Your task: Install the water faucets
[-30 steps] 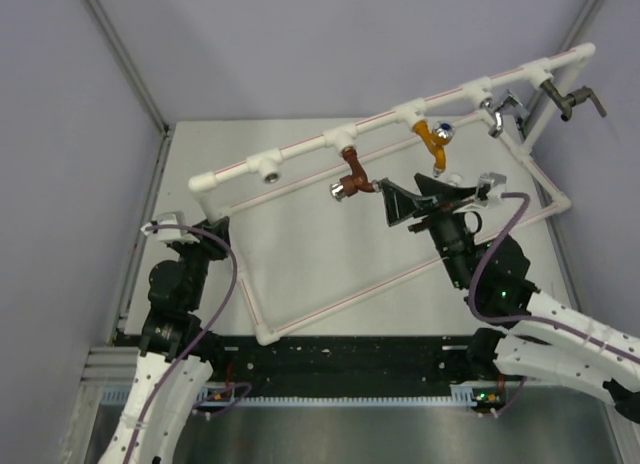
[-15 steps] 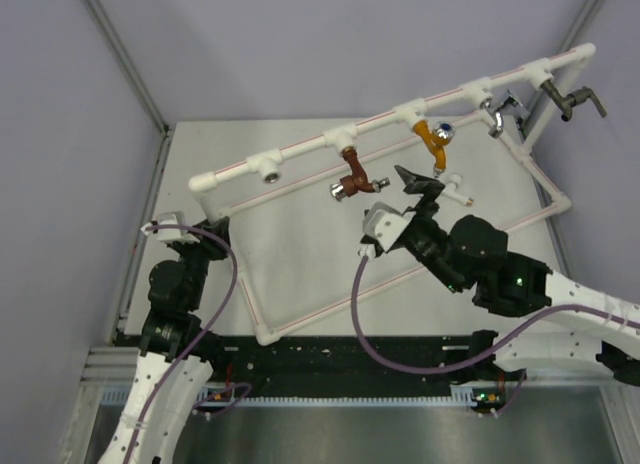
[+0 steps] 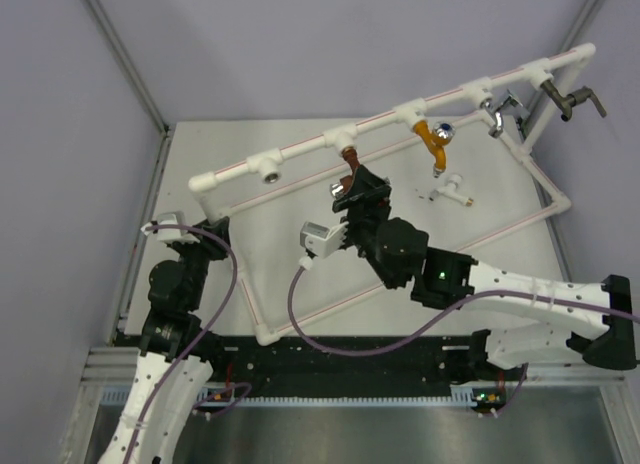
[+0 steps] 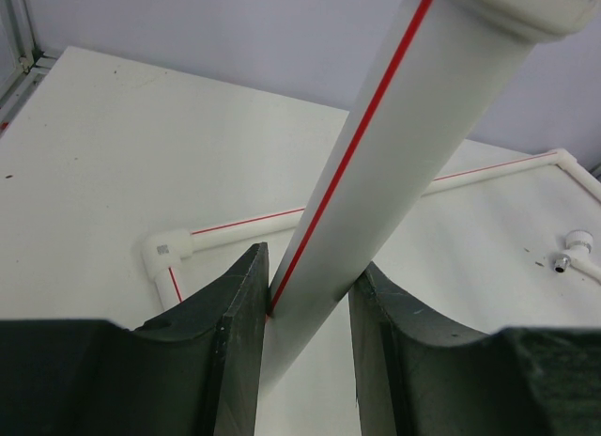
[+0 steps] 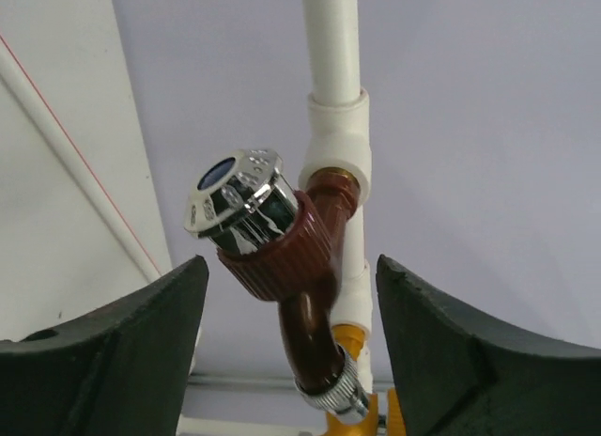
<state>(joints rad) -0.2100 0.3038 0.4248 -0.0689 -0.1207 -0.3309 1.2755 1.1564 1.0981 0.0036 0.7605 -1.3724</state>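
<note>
A reddish-brown faucet (image 5: 305, 267) with a chrome knob is screwed into a tee of the white pipe frame (image 3: 300, 150). My right gripper (image 5: 291, 267) is open and straddles it, with a gap on each side. From above, that gripper (image 3: 362, 190) covers most of the brown faucet (image 3: 347, 171). A white faucet (image 3: 450, 192) lies loose on the table inside the frame, also visible in the left wrist view (image 4: 575, 253). My left gripper (image 4: 308, 304) is shut on the frame's slanted left pipe (image 4: 376, 163), near the frame's left corner (image 3: 205, 229).
Yellow (image 3: 436, 139), chrome (image 3: 503, 112) and dark grey (image 3: 572, 100) faucets hang from the tees further right. The leftmost tee socket (image 3: 268, 168) has nothing in it. The frame's lower pipes (image 3: 340, 302) run across the table. Grey walls close in both sides.
My right arm has swung left, from near the white faucet to the brown one, and its wrist has rolled. Its jaws now bracket the brown faucet. The left arm has not moved.
</note>
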